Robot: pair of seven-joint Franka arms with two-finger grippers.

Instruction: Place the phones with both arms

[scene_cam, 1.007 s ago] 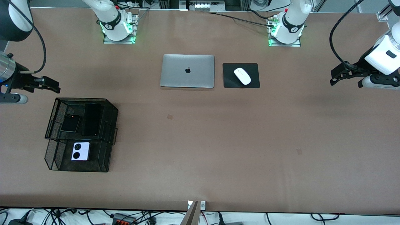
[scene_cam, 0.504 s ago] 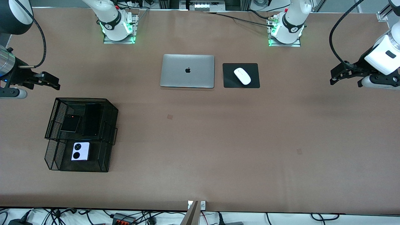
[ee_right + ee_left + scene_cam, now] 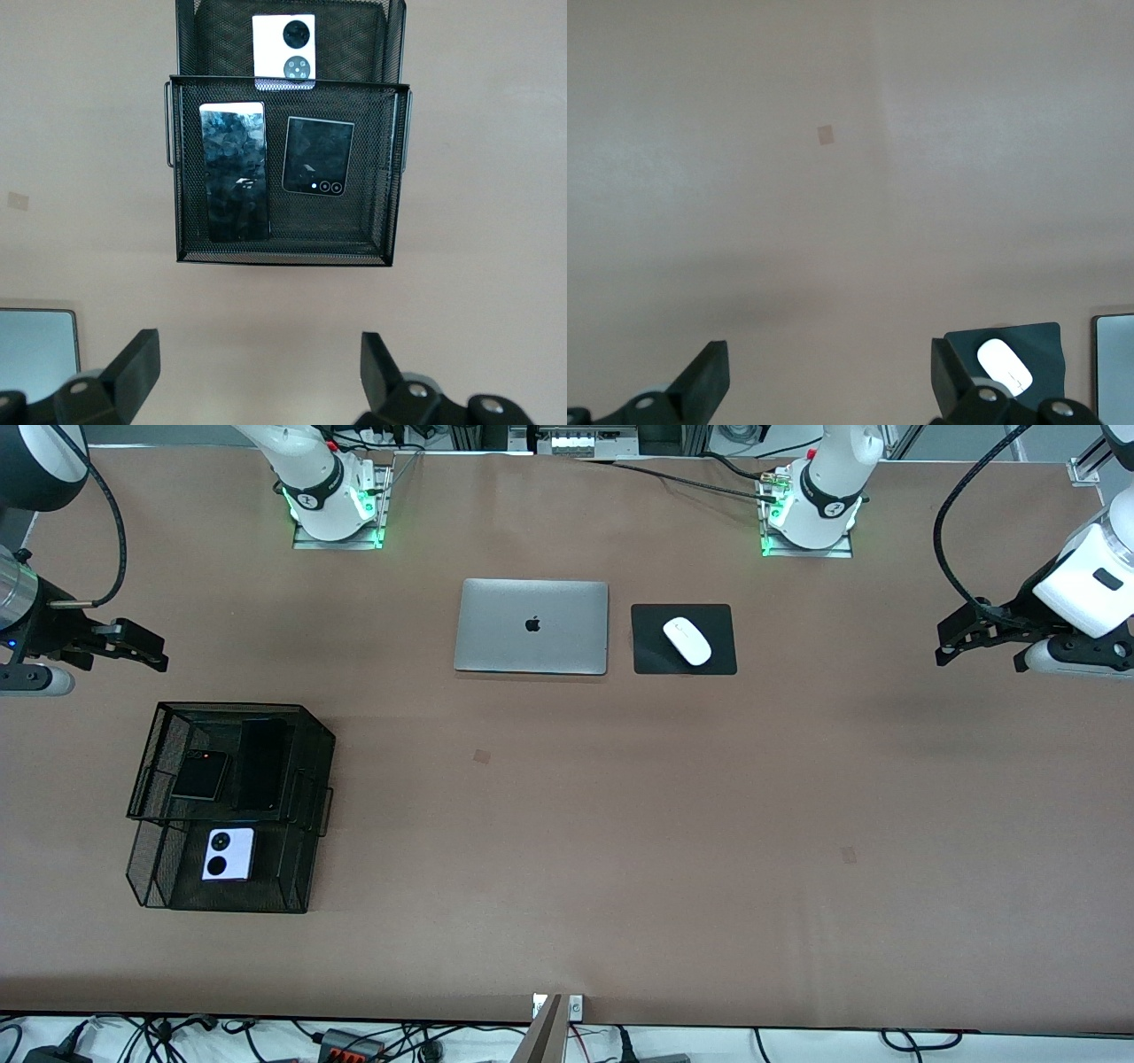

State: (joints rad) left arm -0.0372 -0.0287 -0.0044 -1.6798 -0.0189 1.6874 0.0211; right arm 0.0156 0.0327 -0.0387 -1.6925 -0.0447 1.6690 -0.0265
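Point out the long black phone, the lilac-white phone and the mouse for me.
long black phone [image 3: 235, 171], right wrist view, middle of its glossy face
lilac-white phone [image 3: 228, 855], front view, centre of its back
mouse [image 3: 687, 640], front view, middle of its top

Brown surface [image 3: 620, 824] carries a closed silver laptop [image 3: 532, 626], a black mouse pad [image 3: 651, 655] beside it, and a two-tier black mesh tray [image 3: 314, 779] toward the right arm's end.

The front view looks down from high above the tabletop [image 3: 620, 824], facing both arm bases and covering its whole width. Each wrist view looks steeply down past its own hand's fingers. The left wrist view shares the mouse [image 3: 1004, 364] [image 3: 687, 640] with the front view; the right wrist view shares the mesh tray [image 3: 283, 252] [image 3: 151, 779] and laptop [image 3: 35, 354] [image 3: 532, 627].
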